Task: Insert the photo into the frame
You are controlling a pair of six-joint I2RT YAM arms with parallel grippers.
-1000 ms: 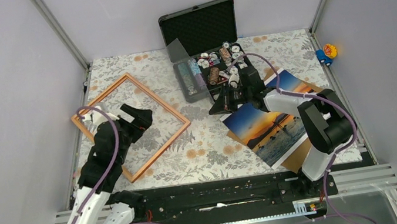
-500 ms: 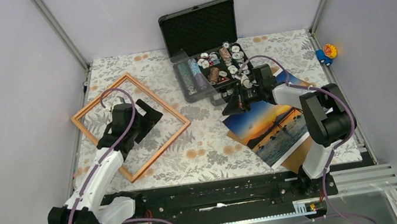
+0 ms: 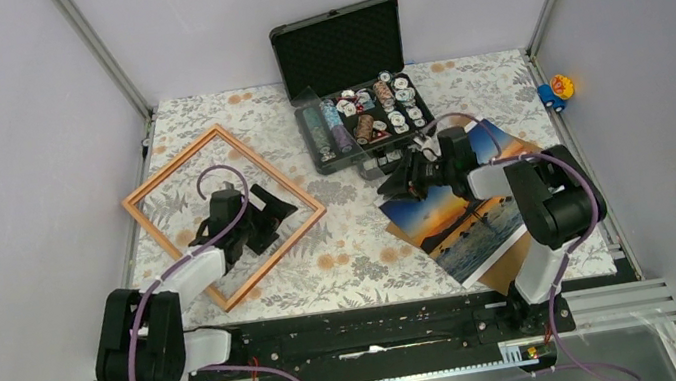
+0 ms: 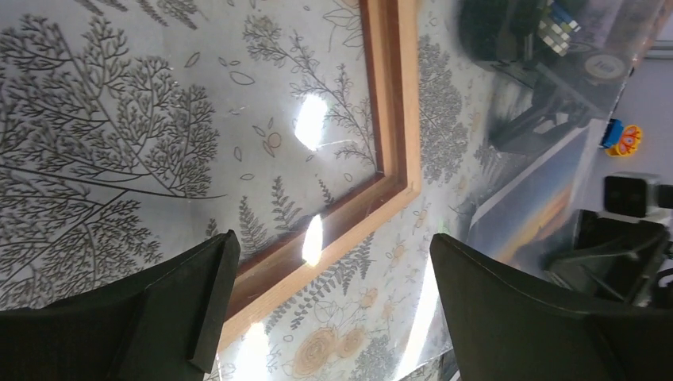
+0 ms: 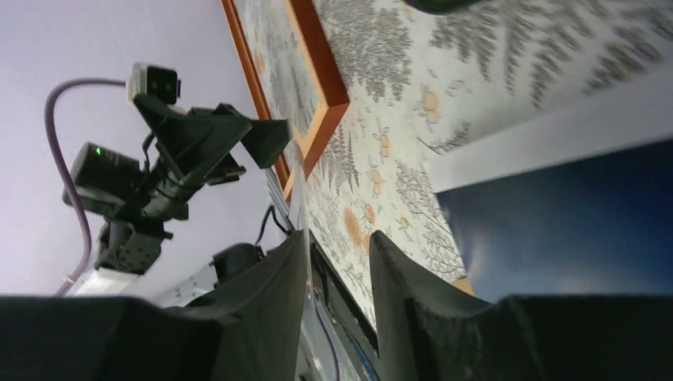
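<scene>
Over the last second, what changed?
The left gripper dropped low over the frame as its arm folded back, jaws wide open throughout. The right gripper eased slightly right at the far corner of the photo and its jaws parted; nothing visibly held. Frame, photo and chip case stayed put.

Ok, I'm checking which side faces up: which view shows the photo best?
Top external: the photo lies face up, mostly visible. The right wrist shows only a dark blue corner; the left wrist shows a blurred sliver.
</scene>
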